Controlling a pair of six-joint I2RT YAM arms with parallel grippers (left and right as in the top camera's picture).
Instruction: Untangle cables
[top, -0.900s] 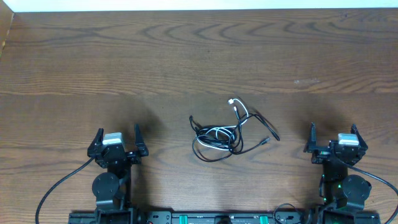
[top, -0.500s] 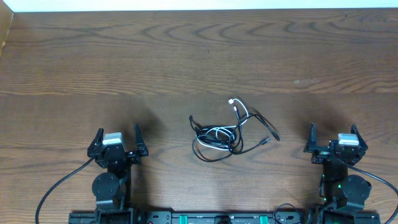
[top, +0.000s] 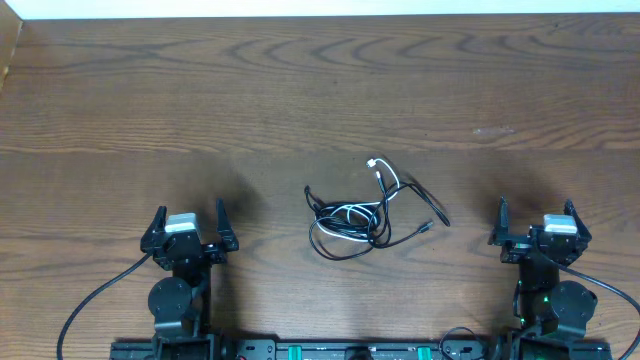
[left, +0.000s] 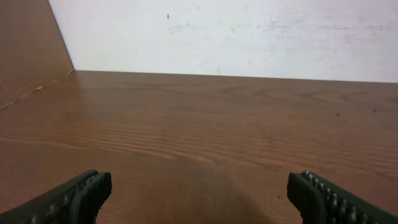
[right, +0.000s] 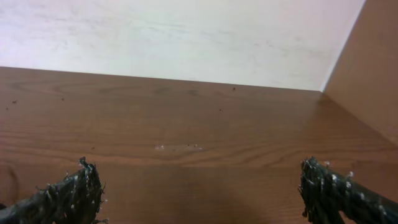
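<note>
The cables (top: 370, 213) lie in one loose tangle a little right of centre and below the middle of the overhead view, flat on the wood-grain surface (top: 300, 90). A white cord threads through the knot and its small white plug (top: 372, 163) sticks out at the top. A black loop (top: 340, 250) sags at the lower left, and a black connector end (top: 428, 227) points out to the right.

There is bare surface all around the tangle. The widest stretch runs up to the far edge along the top of the frame, where a white wall (top: 300, 8) begins. A brown panel (top: 8, 50) stands at the upper left corner, and the right wrist view shows another brown panel (right: 367, 68) at its right side.

The left pincer (top: 190, 213) sits at the lower left, spread wide and holding nothing, well apart from the cables. In its wrist view its fingers (left: 81, 198) stand at the two bottom corners. The right pincer (top: 536, 208) at the lower right is likewise spread and empty, with open surface between it and the tangle.

Each wrist carries a pale patch (top: 180, 222), and any print on it is too small to read. A small red mark (left: 168, 17) shows on the wall in the left wrist view.
</note>
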